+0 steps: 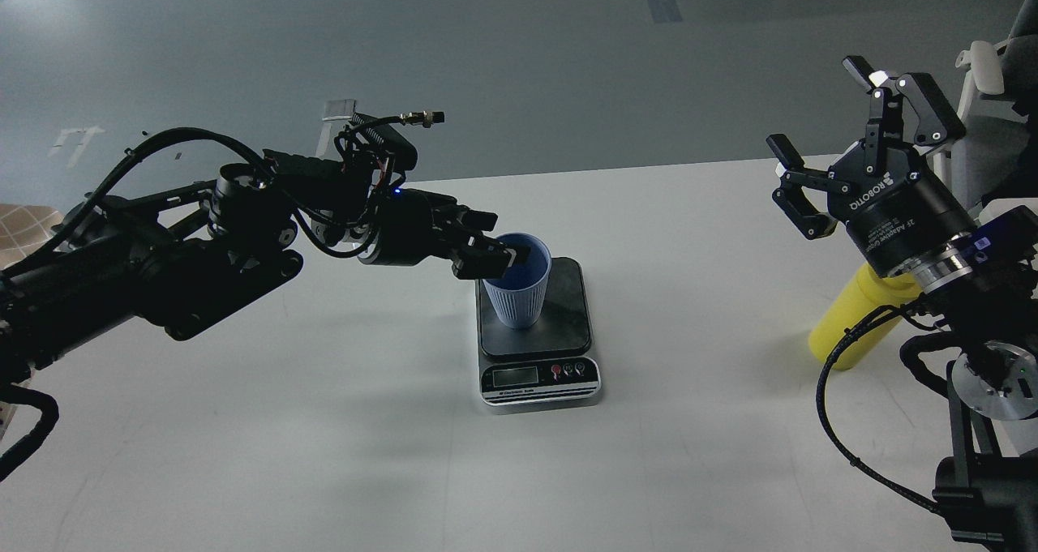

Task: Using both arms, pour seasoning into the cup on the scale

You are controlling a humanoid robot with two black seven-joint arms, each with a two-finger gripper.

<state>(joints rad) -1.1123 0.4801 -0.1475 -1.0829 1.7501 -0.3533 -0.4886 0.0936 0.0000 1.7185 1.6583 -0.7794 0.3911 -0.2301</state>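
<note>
The blue ribbed cup point(519, 302) stands upright on the dark plate of the scale point(569, 309) at mid-table. My left gripper point(496, 260) reaches in from the left and is open wide at the cup's left rim. The yellow seasoning bottle point(858, 318) stands at the right of the table. Its upper part and nozzle are hidden behind my right arm. My right gripper point(825, 118) is open and empty, raised above the bottle with its fingers pointing up and left.
The scale's silver front panel point(539, 376) with LCD and small buttons faces me. The white table point(324, 422) ends at its far edge, with grey floor behind. A white and grey chair point(993, 66) stands off the table's right side.
</note>
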